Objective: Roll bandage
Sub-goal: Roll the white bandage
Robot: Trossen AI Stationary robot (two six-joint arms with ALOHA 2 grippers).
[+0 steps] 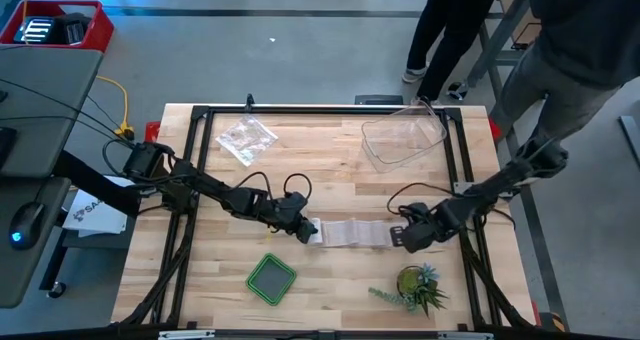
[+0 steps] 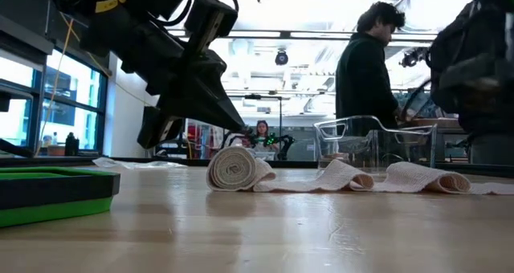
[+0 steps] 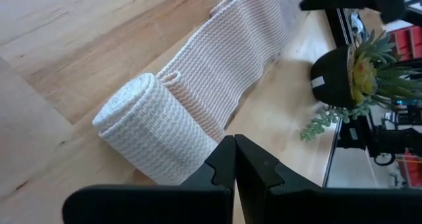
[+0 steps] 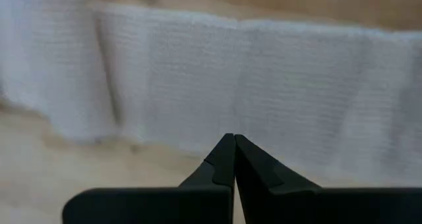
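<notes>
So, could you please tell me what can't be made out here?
- Bandage's right end: high view, under the right gripper.
- Whether the left gripper touches the roll: every view.
- Bag contents: high view, too small.

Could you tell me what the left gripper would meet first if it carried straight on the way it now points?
Most likely the rolled end of the bandage: the left gripper, fingers shut, points right at the roll, which lies just ahead of its tips. Whether they already touch it is unclear; the unrolled strip runs on beyond.
</notes>
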